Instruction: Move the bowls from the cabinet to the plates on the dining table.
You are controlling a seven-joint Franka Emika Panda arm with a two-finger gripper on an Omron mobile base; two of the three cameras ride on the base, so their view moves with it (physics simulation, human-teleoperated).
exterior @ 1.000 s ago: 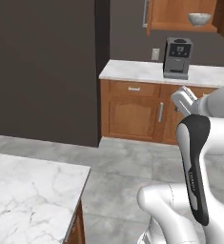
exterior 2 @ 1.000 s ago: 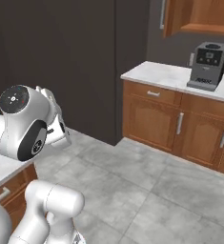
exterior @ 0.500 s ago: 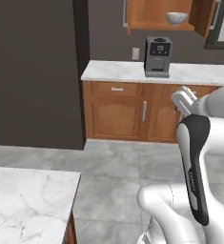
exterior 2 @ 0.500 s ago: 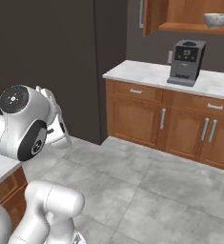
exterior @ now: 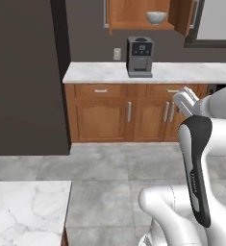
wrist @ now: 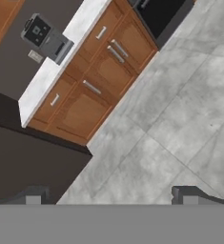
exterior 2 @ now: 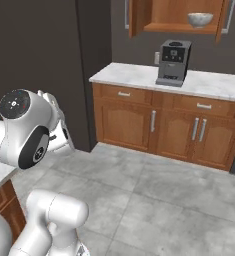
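Observation:
A grey-white marbled bowl (exterior: 156, 18) (exterior 2: 200, 19) sits on the shelf of the reddish-brown wall cabinet (exterior: 131, 14) (exterior 2: 163, 15), whose doors stand open. It is far ahead of the arm and high above the counter. My gripper (wrist: 111, 198) is open, its dark fingertips (wrist: 35, 198) wide apart with nothing between them, and it looks down at the tiled floor. The hand (exterior: 184, 99) (exterior 2: 53, 102) is held up close to the robot's body. A corner of the marble dining table (exterior: 23, 211) shows at the lower left. The plates are out of view.
A grey coffee machine (exterior: 139, 56) (exterior 2: 173, 62) stands on the marble counter (exterior: 182, 72) (exterior 2: 139, 75) over wooden base cabinets (exterior: 114, 113). A tall dark panel (exterior: 28, 77) rises at the left. A black appliance (wrist: 161, 14) adjoins the cabinets. Grey tiled floor (exterior 2: 164, 195) lies between.
The whole picture has shifted left, so the base has moved. The counter and wall cabinet with the bowl now sit nearer the centre. The arm's pose and open jaws are unchanged.

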